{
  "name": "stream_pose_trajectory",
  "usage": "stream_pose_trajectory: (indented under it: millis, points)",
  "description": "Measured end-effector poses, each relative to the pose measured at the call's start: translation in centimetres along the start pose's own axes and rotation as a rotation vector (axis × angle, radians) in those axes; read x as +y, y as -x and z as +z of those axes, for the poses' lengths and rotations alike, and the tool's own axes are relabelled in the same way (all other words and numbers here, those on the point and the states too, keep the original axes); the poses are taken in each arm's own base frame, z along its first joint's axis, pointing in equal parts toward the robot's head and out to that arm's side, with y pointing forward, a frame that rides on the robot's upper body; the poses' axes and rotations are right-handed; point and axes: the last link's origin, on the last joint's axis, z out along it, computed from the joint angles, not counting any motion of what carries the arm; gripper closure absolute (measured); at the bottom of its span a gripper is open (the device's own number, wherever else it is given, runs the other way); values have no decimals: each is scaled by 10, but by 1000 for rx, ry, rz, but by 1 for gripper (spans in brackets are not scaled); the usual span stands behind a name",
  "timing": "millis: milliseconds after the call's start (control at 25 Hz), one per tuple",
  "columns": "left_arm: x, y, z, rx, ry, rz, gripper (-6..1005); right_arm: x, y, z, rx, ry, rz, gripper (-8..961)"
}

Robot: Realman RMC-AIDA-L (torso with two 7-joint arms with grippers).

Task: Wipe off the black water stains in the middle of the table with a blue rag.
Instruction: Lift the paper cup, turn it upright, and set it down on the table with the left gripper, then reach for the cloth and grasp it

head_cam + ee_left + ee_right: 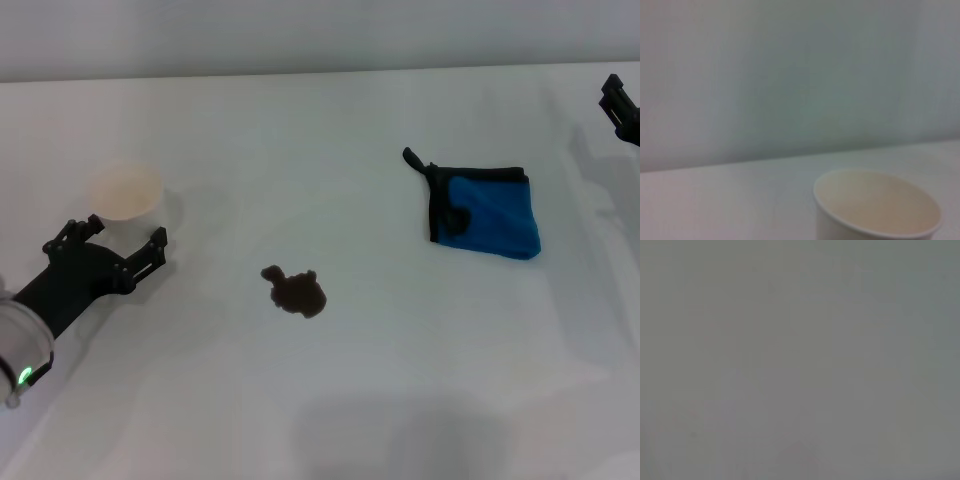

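Small irregular dark brown-black water stains (296, 290) sat mid-way across the large plain white matte table (330, 400), untouched; small folded bright blue rag with black edging and a short black loop (485, 211) lay flat, well apart, farther back toward the right. Left gripper (112, 243) low at the left edge, fingers spread wide, holding nothing, just short of the upright white paper cup (126, 193). Right gripper (621, 108) only partly visible at the far right edge, finger state impossible to tell.
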Motion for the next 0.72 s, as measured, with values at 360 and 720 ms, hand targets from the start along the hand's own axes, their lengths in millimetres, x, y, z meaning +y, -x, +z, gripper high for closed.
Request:
stream_pose_trajectory:
  millis: [360, 720]
  points:
    - [0, 14, -29, 41, -10, -98, 117, 2, 3, 3, -8, 6, 27, 186]
    - [4, 16, -81, 248, -52, -184, 121, -4, 6, 2, -34, -27, 189, 187]
